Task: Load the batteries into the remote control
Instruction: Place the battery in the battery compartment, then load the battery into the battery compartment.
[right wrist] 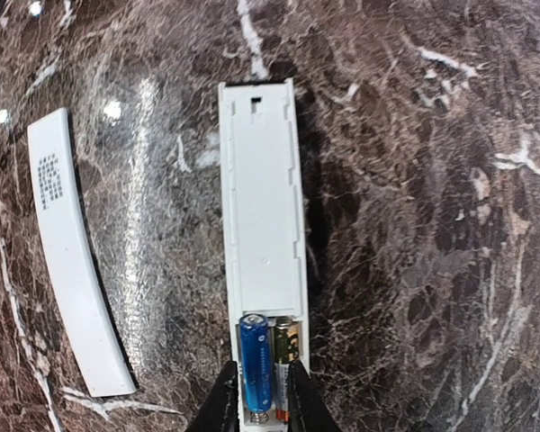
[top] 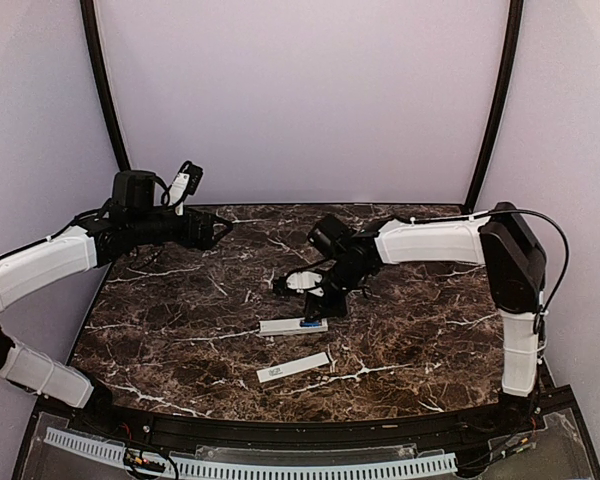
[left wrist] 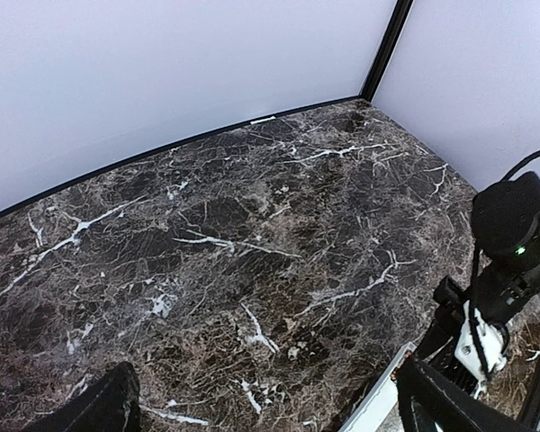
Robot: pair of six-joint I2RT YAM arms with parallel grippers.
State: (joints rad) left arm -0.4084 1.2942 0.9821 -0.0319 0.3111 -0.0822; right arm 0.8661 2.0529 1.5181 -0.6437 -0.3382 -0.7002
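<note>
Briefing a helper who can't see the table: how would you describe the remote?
On the dark marble table, look near the middle, right under the right arm's pincer, where two white pieces lie. The remote is the farther, wider bar with a blue battery sitting in its open end; the strip nearer the front edge is thin, flat and carries a small dark label.

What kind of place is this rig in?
Probably a lab robot cell: marble-look table boxed in by plain pale backdrop, left arm and right arm mounted at its near edge, slotted cable duct.
</note>
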